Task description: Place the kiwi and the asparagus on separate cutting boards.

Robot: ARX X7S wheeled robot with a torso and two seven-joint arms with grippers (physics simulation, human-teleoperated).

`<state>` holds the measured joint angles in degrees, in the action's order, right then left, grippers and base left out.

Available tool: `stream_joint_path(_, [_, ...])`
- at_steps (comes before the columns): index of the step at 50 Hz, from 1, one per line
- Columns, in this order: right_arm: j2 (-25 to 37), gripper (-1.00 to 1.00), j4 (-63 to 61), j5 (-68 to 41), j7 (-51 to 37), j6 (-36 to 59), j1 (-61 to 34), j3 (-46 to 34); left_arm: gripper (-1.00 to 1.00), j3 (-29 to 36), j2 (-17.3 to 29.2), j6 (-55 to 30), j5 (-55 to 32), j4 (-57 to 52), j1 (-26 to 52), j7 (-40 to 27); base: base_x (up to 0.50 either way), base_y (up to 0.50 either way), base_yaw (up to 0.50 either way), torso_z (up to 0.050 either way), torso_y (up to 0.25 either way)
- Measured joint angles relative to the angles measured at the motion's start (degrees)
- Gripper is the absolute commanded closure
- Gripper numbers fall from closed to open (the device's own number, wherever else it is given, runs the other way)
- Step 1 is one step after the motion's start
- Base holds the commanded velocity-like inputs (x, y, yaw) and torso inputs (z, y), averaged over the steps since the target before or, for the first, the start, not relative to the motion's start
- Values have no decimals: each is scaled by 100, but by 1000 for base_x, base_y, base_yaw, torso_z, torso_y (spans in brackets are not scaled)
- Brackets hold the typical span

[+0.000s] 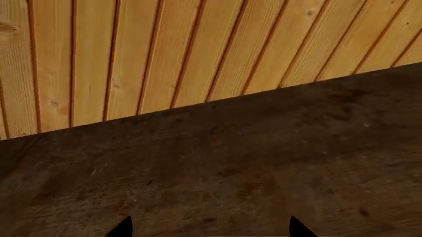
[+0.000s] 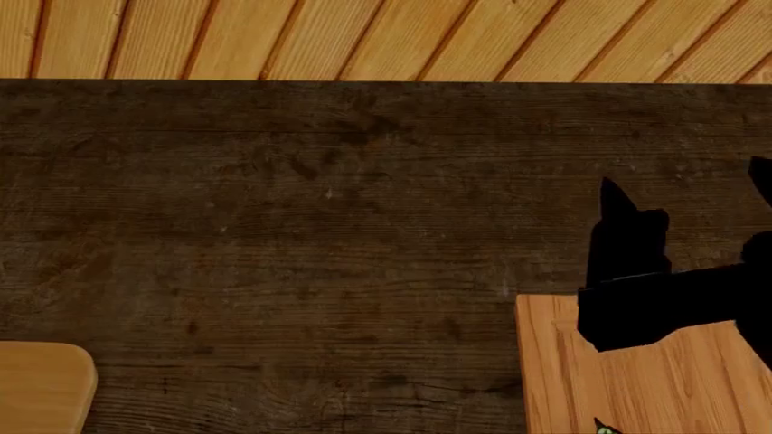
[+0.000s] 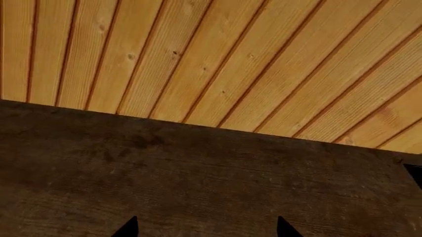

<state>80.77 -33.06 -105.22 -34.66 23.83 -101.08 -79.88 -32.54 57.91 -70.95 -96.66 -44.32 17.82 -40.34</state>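
In the head view a sharp-cornered cutting board (image 2: 567, 380) lies at the bottom right, with a green asparagus tip (image 2: 602, 427) just showing at its lower edge. A rounded-corner cutting board (image 2: 42, 384) shows at the bottom left. The kiwi is out of view. My right gripper (image 2: 685, 194) hovers open and empty past the far edge of the right board, over bare table. In the right wrist view its gripper (image 3: 207, 228) shows two spread fingertips with nothing between them. My left gripper (image 1: 211, 228) is open and empty over the dark table, and is not seen in the head view.
The dark wooden table (image 2: 302, 208) ends at a far edge, beyond which stands a light plank wall (image 2: 362, 36). The same edge and planks (image 1: 197, 49) show in both wrist views.
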Motion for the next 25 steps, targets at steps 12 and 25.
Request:
stream_joint_path(12, [14, -100, 93, -115, -121, 206, -351, 277, -100, 1867, 671, 645, -627, 850, 2339, -452, 0, 0, 0, 0, 0])
stream_joint_path(25, [-171, -100, 427, -278, -213, 670, -838, 597, -100, 3340, 740, 516, -862, 1794, 4549, -604, 0, 0, 0, 0, 0])
